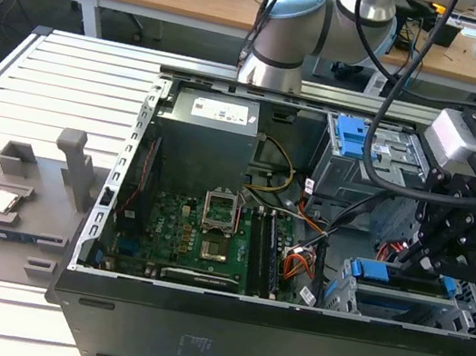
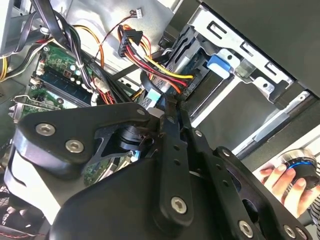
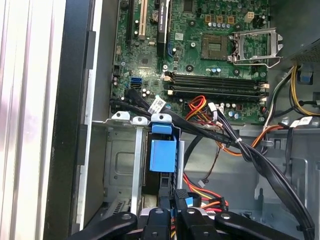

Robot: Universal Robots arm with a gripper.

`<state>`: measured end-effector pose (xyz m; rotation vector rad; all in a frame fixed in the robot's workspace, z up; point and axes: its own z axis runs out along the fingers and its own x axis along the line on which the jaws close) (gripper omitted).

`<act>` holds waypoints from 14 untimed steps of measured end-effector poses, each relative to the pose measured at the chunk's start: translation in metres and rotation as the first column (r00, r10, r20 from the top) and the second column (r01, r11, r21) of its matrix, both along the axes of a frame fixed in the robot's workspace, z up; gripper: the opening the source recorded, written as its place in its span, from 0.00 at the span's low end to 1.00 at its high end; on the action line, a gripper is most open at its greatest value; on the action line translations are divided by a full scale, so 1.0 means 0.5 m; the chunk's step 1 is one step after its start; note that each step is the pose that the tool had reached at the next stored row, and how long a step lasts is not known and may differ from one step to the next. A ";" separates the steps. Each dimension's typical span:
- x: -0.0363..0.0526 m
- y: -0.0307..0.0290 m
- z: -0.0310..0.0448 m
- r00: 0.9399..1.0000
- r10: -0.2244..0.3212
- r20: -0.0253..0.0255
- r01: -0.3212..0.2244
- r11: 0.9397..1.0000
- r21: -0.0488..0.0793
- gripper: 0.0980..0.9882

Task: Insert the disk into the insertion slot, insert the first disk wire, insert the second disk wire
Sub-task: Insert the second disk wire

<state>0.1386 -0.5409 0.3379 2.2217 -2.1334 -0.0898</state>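
The disk (image 1: 405,285) lies inside the insertion slot (image 1: 339,295) at the case's front corner, on the exterior view's right; its blue carrier (image 3: 163,152) shows at the bay mouth. My gripper (image 1: 418,256) hangs just above the disk's inner end. In both wrist views its fingers (image 2: 170,150) are pressed together on a disk wire's light blue connector (image 2: 151,98), right at the disk's edge. A bundle of red, yellow and black wires (image 2: 165,70) runs beside the gripper (image 2: 167,106) to a black plug (image 2: 131,39). The same gripper (image 3: 180,201) sits just above the carrier.
The open case holds the motherboard (image 1: 200,236), a grey power supply (image 1: 203,140) and a taller grey cage with a blue tab (image 1: 354,136). Black and orange cables (image 3: 235,145) cross next to the bay. A person's hand (image 2: 280,181) rests on a round knob outside the case.
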 end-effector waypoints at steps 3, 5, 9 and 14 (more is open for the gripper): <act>0.000 0.000 -0.010 1.000 0.000 0.000 0.000 1.000 0.000 0.06; 0.000 0.000 -0.010 1.000 0.000 0.000 0.000 1.000 0.000 0.06; 0.000 0.000 -0.003 1.000 0.000 0.000 0.000 1.000 -0.004 0.15; 0.000 0.008 0.060 1.000 0.000 0.000 0.000 1.000 -0.006 0.06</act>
